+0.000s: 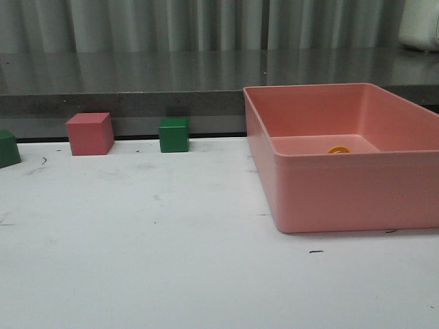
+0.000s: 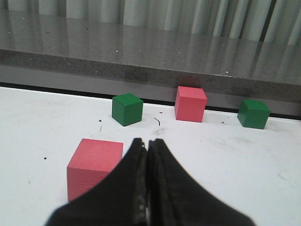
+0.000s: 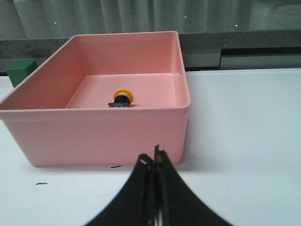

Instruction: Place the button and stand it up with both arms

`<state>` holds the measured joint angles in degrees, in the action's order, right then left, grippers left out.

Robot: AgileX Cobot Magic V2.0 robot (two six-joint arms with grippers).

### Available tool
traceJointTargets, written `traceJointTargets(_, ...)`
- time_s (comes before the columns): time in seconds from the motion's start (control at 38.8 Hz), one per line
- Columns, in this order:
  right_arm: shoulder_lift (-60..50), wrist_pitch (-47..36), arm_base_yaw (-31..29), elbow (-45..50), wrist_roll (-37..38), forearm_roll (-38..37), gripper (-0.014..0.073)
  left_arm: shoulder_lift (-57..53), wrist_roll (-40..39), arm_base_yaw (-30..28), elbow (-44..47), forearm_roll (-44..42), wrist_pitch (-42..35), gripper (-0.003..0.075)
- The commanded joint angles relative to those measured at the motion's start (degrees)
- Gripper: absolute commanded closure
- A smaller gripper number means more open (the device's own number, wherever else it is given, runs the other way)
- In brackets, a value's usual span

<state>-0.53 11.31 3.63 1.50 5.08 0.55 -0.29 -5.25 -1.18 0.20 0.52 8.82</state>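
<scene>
The button (image 3: 121, 99) lies on its side on the floor of the pink bin (image 3: 94, 127), its yellow cap showing; in the front view only the yellow cap (image 1: 338, 149) peeks over the bin's near wall (image 1: 357, 192). My right gripper (image 3: 153, 157) is shut and empty, well above the table just in front of the bin's near wall. My left gripper (image 2: 147, 143) is shut and empty, beside a pink cube (image 2: 93, 165). Neither arm shows in the front view.
A pink cube (image 1: 90, 133) and a green cube (image 1: 173, 134) stand at the table's back edge, another green cube (image 1: 8, 148) at the far left. The left wrist view shows two green cubes (image 2: 127, 108) (image 2: 253, 113) and a second pink cube (image 2: 190, 103). A grey ledge (image 1: 137, 89) runs behind.
</scene>
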Motion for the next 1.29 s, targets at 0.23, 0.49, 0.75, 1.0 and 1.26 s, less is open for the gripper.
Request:
traceJointTargets(0.23, -1.1, -4.5, -0.4, -0.2, -0.6, 0.1, 0.0664, -1.4, -0.6, -0.1, 0.4, 0.5, -4.8, 0.0741)
traceJointTargets(0.49, -1.1, -4.5, -0.4, -0.2, -0.6, 0.1, 0.0664, -1.4, -0.6, -0.1, 0.4, 0.5, -4.8, 0.0741)
traceJointTargets(0.75, -1.1, -4.6, -0.4, -0.2, -0.6, 0.1, 0.0664, -1.4, -0.6, -0.1, 0.4, 0.5, -4.8, 0.0741)
traceJointTargets(1.0, -1.1, -6.8, -0.4, -0.2, -0.5, 0.1, 0.0664, -1.4, -0.6, -0.1, 0.4, 0.2, -5.2, 0.0741)
traceJointTargets(1.26, -1.1, -10.4, -0.4, -1.4, 0.7, 0.1, 0.0664, -1.4, -0.6, -0.1, 0.1, -0.2, -15.9, 0.0741)
